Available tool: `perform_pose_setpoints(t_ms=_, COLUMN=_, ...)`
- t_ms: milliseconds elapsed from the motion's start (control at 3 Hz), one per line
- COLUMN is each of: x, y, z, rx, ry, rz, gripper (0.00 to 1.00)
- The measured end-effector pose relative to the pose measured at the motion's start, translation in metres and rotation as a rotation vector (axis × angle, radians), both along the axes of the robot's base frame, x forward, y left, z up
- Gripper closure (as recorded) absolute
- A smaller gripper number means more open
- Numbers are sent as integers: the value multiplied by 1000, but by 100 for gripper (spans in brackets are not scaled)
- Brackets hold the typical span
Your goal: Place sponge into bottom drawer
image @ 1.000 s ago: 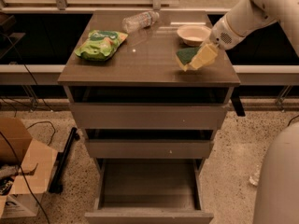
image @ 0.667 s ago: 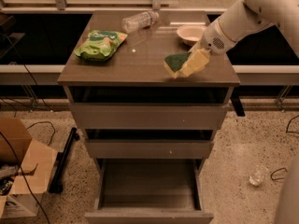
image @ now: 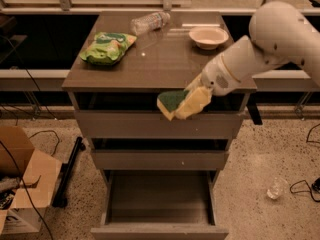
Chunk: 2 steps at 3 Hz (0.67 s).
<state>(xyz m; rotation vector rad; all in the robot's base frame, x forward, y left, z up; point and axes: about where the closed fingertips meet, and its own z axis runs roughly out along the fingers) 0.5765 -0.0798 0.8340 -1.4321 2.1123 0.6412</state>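
High above the bottom drawer (image: 159,196), level with the front edge of the worktop (image: 150,66), our pincer (image: 189,103) is pinching the sponge (image: 171,101), with the green scouring face turned toward the camera. The sponge hangs in the air in front of the top drawer's face, touching nothing but the fingers as far as we can see.

To do this step well, we would carry it outward and down, clear of the two upper drawer fronts, which sit further back than the bottom drawer's front. We would let go only once the sponge is low over the tray, so it cannot bounce off the rim. We judge the sponge light and springy, so a firm pinch is wanted on the way down.

The bottom drawer is pulled out and its tray shows nothing inside. Far above and behind it, on the worktop, a pale bowl (image: 208,36) looks empty. A clear plastic bottle (image: 149,22) lies on its side, its contents unclear, and a green snack bag (image: 107,46) lies closed.
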Motion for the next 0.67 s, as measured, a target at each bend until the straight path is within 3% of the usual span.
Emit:
perform_pose_setpoints(t_ms=333, x=-39, y=3, z=-49, rx=-9, ry=87, rz=-2, gripper=100)
perform_pose_setpoints(t_ms=667, x=-51, y=5, z=-67, rx=-23, ry=121, rz=5, gripper=100)
